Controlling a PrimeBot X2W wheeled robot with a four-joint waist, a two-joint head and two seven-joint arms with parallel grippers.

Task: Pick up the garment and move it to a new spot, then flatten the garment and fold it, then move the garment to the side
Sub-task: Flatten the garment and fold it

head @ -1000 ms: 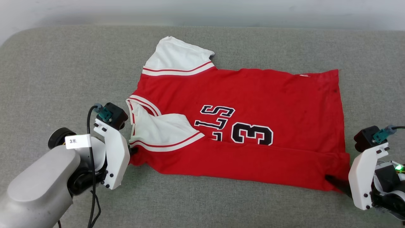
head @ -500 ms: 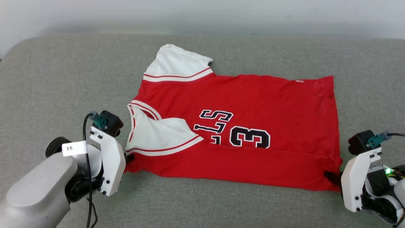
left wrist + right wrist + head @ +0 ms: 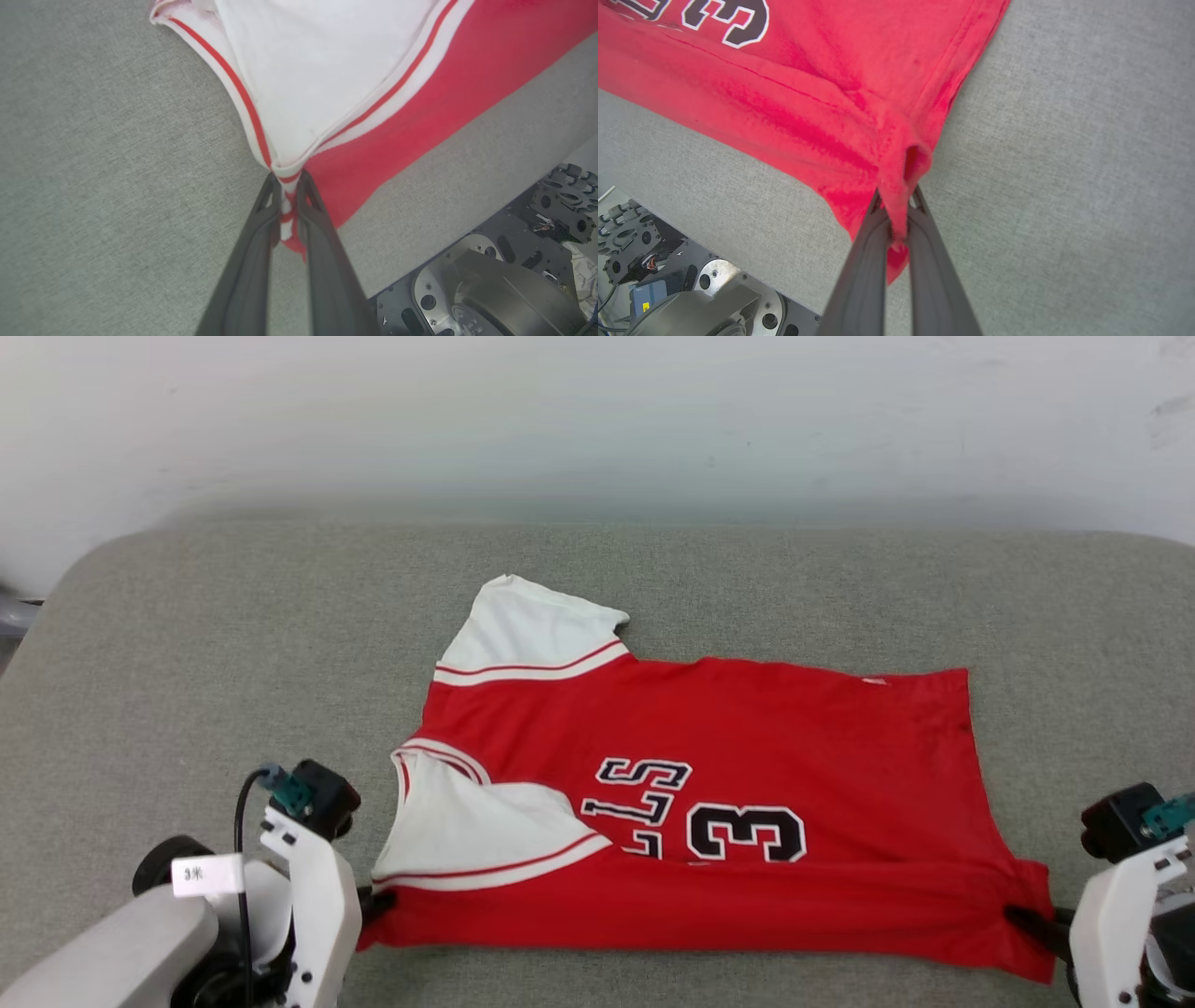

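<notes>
My left gripper (image 3: 288,181) pinches a striped sleeve corner of the garment (image 3: 794,737) and my right gripper (image 3: 896,201) its hem corner, so it lies stretched between them on the grey cushion (image 3: 187,644), held, I judge, for folding.

right tool (image 3: 898,201) clamped on a bunched corner of the shirt (image 3: 808,84), with red cloth pinched between both fingers. Rest of the shirt lies spread toward the upper left (black white-outlined number (image 3: 733,18) at the top edge). Grey fabric table (image 3: 1064,163) underneath; robot base (image 3: 691,294) past its edge, lower left.
</notes>
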